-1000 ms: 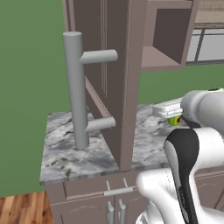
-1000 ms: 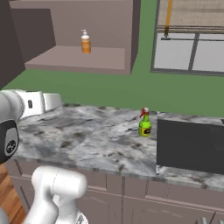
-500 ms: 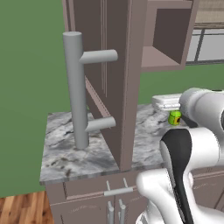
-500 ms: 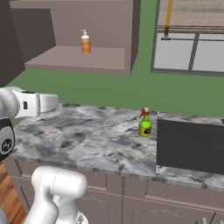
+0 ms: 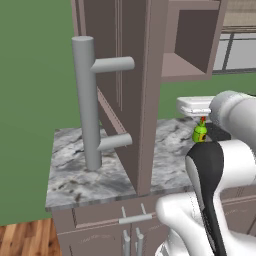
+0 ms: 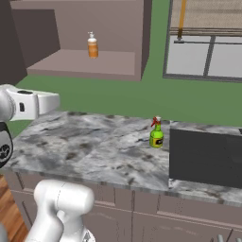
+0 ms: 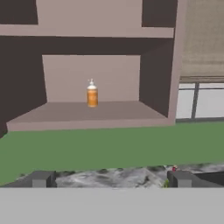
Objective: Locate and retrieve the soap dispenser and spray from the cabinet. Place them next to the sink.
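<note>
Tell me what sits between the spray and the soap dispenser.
Nothing stands between them. In the right base view, bare marble counter, green wall and the cabinet shelf's front edge separate the spray from the soap dispenser.

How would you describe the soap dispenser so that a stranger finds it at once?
Look into the open cabinet on the green wall above the marble counter. On its lower shelf stands the soap dispenser, a small orange bottle with a white pump top, unlike the green spray bottle beside the sink.

Rounded glossy white arm (image 5: 235,165) links are joined by black joints, with seemingly dark grey fingertips (image 7: 41,178).
</note>
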Controlling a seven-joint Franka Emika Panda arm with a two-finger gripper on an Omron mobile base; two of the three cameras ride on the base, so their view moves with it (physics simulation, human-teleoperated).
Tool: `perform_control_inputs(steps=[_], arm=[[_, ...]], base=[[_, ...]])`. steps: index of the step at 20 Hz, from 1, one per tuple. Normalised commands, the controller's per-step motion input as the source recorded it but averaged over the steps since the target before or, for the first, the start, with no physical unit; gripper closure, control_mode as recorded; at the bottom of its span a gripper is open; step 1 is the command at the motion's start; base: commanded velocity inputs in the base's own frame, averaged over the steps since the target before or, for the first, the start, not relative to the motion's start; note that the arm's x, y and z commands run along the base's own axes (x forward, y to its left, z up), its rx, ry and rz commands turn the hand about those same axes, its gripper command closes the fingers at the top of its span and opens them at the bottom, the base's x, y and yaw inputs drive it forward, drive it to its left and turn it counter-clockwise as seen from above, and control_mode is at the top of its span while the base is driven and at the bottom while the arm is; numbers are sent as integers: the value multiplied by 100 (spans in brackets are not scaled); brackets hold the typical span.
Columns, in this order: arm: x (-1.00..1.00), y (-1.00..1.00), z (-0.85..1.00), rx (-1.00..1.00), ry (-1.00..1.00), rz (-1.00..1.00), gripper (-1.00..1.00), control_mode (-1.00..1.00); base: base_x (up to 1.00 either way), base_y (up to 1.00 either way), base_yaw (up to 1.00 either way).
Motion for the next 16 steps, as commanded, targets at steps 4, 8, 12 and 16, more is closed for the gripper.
perform_control_inputs(steps=[4,8,12,16], arm=[[-4,0,28,0,-7,16,-100,-100],[-7,0,28,0,-4,13,-100,-100],[0,0,7,0,0,12,-100,-100],[0,5,1,0,0,3,-100,-100]], base=[[0,0,0],[0,0,0],[0,0,0],[0,0,0]])
